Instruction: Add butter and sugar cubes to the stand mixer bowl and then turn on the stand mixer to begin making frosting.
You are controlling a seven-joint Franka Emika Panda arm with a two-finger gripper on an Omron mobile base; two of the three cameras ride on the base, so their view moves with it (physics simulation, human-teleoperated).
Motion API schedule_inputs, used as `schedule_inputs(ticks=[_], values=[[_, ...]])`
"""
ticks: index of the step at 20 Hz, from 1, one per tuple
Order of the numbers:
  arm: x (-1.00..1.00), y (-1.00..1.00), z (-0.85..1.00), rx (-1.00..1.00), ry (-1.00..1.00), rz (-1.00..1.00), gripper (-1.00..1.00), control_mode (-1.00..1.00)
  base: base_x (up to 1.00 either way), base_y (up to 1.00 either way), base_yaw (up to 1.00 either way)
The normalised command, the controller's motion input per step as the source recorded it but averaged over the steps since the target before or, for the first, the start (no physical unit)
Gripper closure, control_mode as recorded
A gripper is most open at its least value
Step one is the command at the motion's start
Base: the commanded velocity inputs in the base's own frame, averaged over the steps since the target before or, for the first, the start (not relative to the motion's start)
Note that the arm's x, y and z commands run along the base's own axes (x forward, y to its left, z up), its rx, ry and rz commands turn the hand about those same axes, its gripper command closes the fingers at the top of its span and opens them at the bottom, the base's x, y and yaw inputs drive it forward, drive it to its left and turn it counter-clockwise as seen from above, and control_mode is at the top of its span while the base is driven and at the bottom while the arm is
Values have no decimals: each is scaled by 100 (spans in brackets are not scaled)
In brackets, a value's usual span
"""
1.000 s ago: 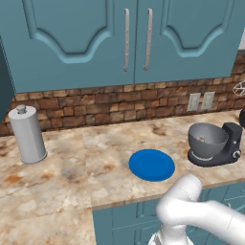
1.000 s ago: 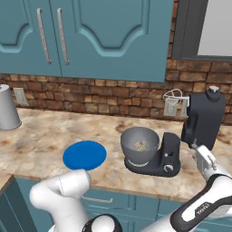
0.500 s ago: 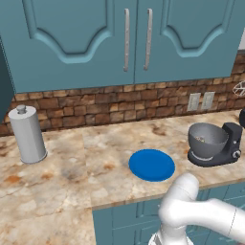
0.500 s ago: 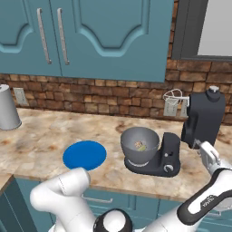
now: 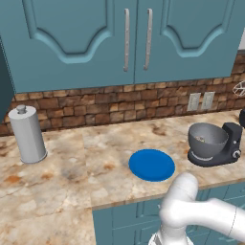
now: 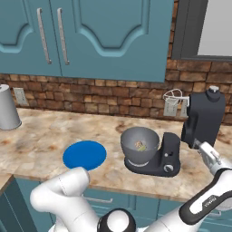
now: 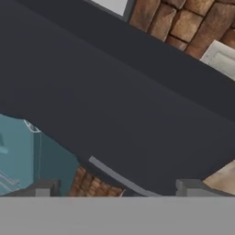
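Note:
The stand mixer (image 6: pixel 166 154) stands dark on the counter, its small round knob facing the front edge; it also shows at the right as the stand mixer (image 5: pixel 228 145). The grey stand mixer bowl (image 6: pixel 140 144) sits on its base, also seen as the bowl (image 5: pixel 206 139). Small tan and pale bits (image 6: pixel 140 146) lie inside the bowl; whether they are the butter and sugar cubes I cannot tell. My gripper (image 6: pixel 198 145) hangs right of the mixer, against its raised head. In the hand view my gripper (image 7: pixel 118 187) is open, nothing between its fingertips (image 7: pixel 46 187).
The mixer's raised head (image 6: pixel 204 118) stands at the right, close in front of the hand as a dark surface (image 7: pixel 114 105). A flat blue plate (image 5: pixel 151 164) lies left of the mixer. A grey cylindrical canister (image 5: pixel 27 134) stands far left. A wire whisk (image 6: pixel 174 96) hangs by the brick wall.
The hand has risen a little at the right, closer to the mixer's raised head. The jaws stay open. Mixer, bowl and plate have not moved.

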Motion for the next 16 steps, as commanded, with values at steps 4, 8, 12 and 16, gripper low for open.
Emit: schedule_inputs(ticks=[4,8,12,16], values=[[11,-1,34,-8,-3,0,-100,-100,0,0,0],[0,-40,16,-2,0,0,-100,-100,0,0,0],[0,-42,10,-2,0,0,-100,-100,0,0,0],[-1,-36,0,-4,-1,-3,-100,-100,0,0,0]])
